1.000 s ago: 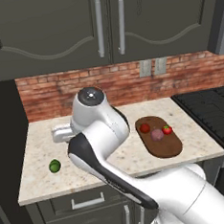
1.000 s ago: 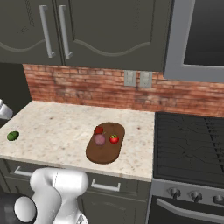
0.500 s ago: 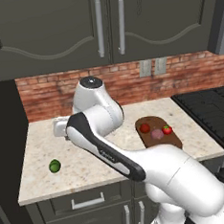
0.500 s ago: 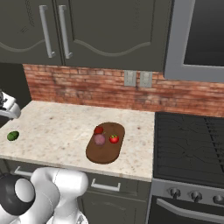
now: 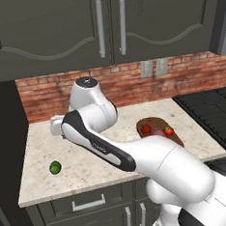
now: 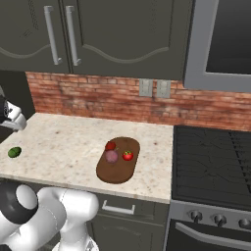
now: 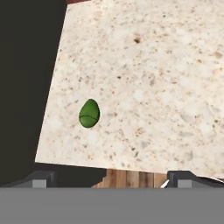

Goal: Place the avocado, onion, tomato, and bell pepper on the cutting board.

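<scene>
1. The avocado (image 7: 89, 113) is lying alone near the bench's (image 5: 95, 165) front-left corner, well apart from the cutting board (image 6: 117, 159)
2. The gripper (image 7: 111, 177) is hanging above it, tips spread wide, gripping nothing
3. Small, glossy and rounded, the avocado is likely waiting to slip or roll; pinching across its narrower middle looks safest

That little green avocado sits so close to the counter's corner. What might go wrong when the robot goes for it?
The avocado is round and lies near the counter edge, so a clumsy touch might roll it off onto the floor. The pincer is open and well above it, so it may come down off-centre. On the cutting board, the bell pepper, onion and tomato crowd one end; setting it down there might knock them.
</scene>
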Controlling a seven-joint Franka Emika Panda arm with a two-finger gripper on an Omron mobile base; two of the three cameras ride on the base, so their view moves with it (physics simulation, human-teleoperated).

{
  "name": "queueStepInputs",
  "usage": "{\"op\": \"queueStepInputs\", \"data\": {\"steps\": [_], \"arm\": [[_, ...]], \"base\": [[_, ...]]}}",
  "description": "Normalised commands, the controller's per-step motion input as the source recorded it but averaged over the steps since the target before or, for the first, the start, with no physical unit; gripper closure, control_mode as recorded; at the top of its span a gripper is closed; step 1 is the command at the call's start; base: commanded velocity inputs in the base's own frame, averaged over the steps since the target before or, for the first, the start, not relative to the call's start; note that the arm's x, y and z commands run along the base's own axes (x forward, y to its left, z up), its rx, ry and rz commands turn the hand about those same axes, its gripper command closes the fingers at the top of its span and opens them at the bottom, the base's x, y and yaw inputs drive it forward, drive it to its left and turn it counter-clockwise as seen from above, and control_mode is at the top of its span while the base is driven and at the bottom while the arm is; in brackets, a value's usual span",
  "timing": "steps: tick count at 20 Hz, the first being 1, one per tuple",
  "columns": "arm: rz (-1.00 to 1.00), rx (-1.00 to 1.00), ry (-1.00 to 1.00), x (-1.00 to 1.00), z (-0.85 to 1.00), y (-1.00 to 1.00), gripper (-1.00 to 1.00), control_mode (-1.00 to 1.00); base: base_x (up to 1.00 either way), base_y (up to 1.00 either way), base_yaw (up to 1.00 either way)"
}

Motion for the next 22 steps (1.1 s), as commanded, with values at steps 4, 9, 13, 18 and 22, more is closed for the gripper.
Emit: {"op": "queueStepInputs", "data": {"steps": [4, 9, 13, 18, 22], "arm": [[0.00, 0.00, 0.02, 0.23, -0.09, 0.20, -1.00, -1.00], [0.00, 0.00, 0.02, 0.08, -0.14, 0.35, -1.00, -1.00], [0.00, 0.00, 0.01, 0.16, -0.19, 0.37, -1.00, -1.00], [0.00, -0.02, 0.02, 0.25, -0.22, 0.37, -1.00, -1.00], [0.00, -0.01, 0.03, 0.28, -0.21, 0.26, -1.00, -1.00]], "base": [[0.00, 0.00, 0.00], [0.00, 0.00, 0.00], [0.00, 0.00, 0.00], [0.00, 0.00, 0.00], [0.00, 0.00, 0.00]]}}
